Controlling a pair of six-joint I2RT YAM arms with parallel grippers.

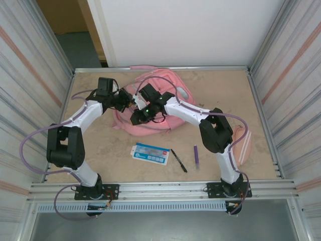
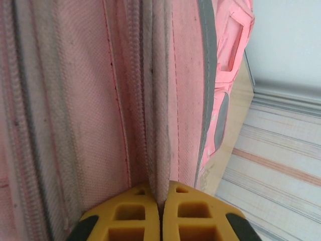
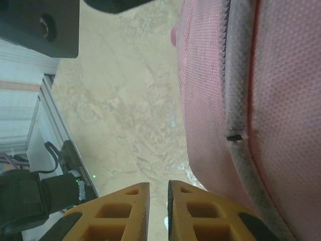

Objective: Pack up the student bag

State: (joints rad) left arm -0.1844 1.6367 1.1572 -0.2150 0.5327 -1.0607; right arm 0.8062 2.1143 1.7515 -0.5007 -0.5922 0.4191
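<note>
The student bag [image 1: 159, 85], a large pink fabric backpack, lies at the back middle of the table. My left gripper [image 1: 130, 102] sits at the bag's left edge. In the left wrist view it [image 2: 160, 195] is shut on a grey-pink fold of the bag [image 2: 90, 100] beside a zipper line. My right gripper [image 1: 136, 118] hovers at the bag's front left edge. Its yellow fingers [image 3: 125, 211] stand a narrow gap apart with only the table showing between the tips. The bag's pink mesh side [image 3: 281, 100] rises just to their right.
A blue-and-white card pack [image 1: 150, 153], a black pen [image 1: 178, 160] and a purple pen [image 1: 196, 156] lie on the beige table [image 1: 100, 145] near the front. A peach pouch [image 1: 243, 145] lies to the right of the right arm. Corrugated walls enclose both sides.
</note>
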